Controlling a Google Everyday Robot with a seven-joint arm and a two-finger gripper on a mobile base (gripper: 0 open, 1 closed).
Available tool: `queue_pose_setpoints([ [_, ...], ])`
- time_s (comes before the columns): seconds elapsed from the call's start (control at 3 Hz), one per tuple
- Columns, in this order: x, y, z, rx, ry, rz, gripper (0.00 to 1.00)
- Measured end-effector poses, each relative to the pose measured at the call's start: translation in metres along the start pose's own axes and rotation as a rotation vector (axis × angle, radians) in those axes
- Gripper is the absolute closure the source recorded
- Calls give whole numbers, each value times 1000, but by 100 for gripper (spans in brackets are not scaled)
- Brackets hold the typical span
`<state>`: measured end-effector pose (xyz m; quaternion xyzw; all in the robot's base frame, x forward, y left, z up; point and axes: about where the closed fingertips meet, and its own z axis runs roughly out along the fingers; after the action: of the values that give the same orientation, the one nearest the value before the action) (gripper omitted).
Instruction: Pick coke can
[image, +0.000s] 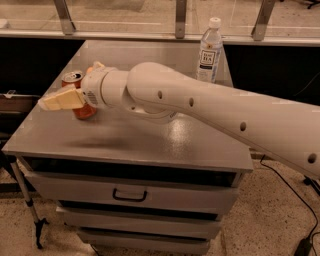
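The gripper (52, 101) hangs low over the cabinet top's (150, 142) left end, its cream tip pointing left. The jaws are wide open. The coke can (73, 80) stands upright right behind the jaws, its middle hidden by them; contact is unclear. 1 orange (93, 67) peeks out just past the can. The drawers (129, 194) below are closed. Far right of the jaws stands 1 capped water bottle (210, 50).

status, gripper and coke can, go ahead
Gripper at table front-left, overlapping coke can in view. Can upright on table. Water bottle back right, not in the way.
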<state>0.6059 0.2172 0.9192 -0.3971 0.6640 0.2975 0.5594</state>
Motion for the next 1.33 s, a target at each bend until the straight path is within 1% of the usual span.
queue_pose_setpoints([
  [0.33, -12, 18, -30, -9, -1, 15, 18],
  [0.67, -24, 29, -57, -7, -5, 23, 41],
  [1.0, -26, 31, -57, -9, -6, 18, 40],
  [1.33, -28, 33, -57, -10, -7, 14, 17],
])
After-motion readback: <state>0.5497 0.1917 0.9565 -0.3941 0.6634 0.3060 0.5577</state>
